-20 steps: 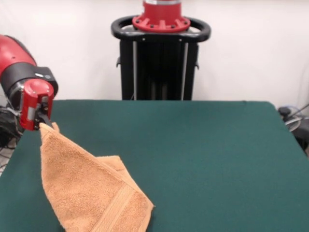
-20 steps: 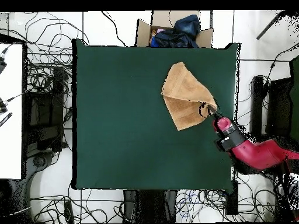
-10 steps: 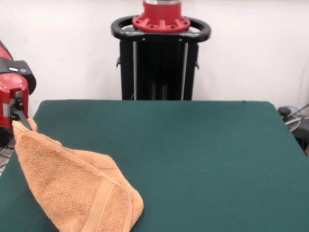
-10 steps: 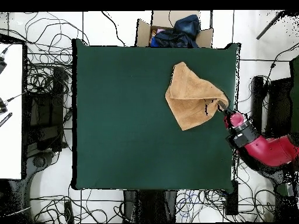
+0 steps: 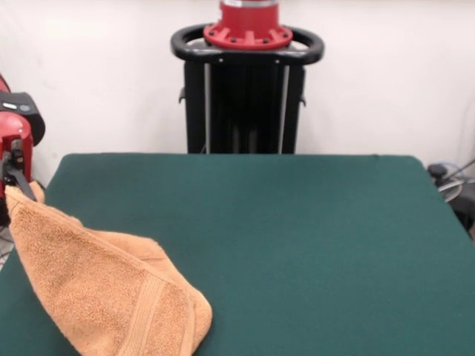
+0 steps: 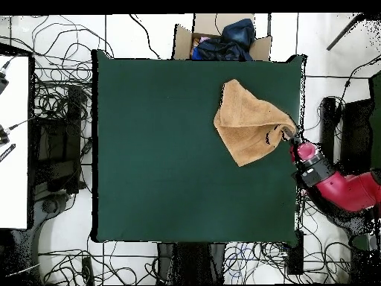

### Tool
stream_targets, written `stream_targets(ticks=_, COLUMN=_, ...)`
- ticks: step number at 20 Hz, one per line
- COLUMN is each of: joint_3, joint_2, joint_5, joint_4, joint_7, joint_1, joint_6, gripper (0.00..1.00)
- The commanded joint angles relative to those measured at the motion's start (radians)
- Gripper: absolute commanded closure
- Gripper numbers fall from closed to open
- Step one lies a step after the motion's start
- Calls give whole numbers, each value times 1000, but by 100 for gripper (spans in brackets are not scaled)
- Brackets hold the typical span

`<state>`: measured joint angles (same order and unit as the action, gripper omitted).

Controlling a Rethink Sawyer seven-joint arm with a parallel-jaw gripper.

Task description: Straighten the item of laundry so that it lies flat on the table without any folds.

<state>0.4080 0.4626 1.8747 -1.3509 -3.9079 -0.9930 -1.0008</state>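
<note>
Starting with the big stuff: the table [image 5: 312,237] is a wide dark green slab, mostly bare, and in the overhead shot it fills the middle of the floor with cables [image 6: 59,112] tangled all round it. Behind it in the front view sits my black pedestal [image 5: 246,89] with its red collar against a white wall. A cardboard box [image 6: 223,41] with dark blue stuff in it sits just off one table edge in the overhead view.

My arm [image 6: 338,186], red and black, reaches in from the side, off the table edge.

The towel [image 5: 104,289] is peach-tan and nowhere near flat. It's bunched into a rough wedge near one table corner, doubled over itself, with one corner pulled up and out toward the table edge. A woven border band runs across the lower fold in the front view.

My gripper [image 5: 16,178] is pinched on that raised corner, right at the table edge. At least I think so: the tips are tiny and partly buried in cloth, but the towel hangs taut from them.
</note>
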Motion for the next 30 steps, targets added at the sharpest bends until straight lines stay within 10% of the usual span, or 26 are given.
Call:
stream_targets(ticks=1, joint_3=-43, joint_2=-31, joint_5=84, joint_4=39, joint_7=-158, joint_1=57, joint_6=-60, gripper=100)
stream_targets(ticks=21, joint_3=-73, joint_2=-39, joint_5=68, joint_4=56, joint_7=-123, joint_1=76, joint_6=-84, gripper=100)
stream_targets(ticks=22, joint_3=-74, joint_2=-40, joint_5=68, joint_4=58, joint_7=-122, joint_1=76, joint_6=-88, gripper=0)
stream_targets(ticks=30, joint_3=-79, joint_2=-42, joint_5=68, joint_4=61, joint_7=-111, joint_1=79, joint_6=-98, gripper=0)
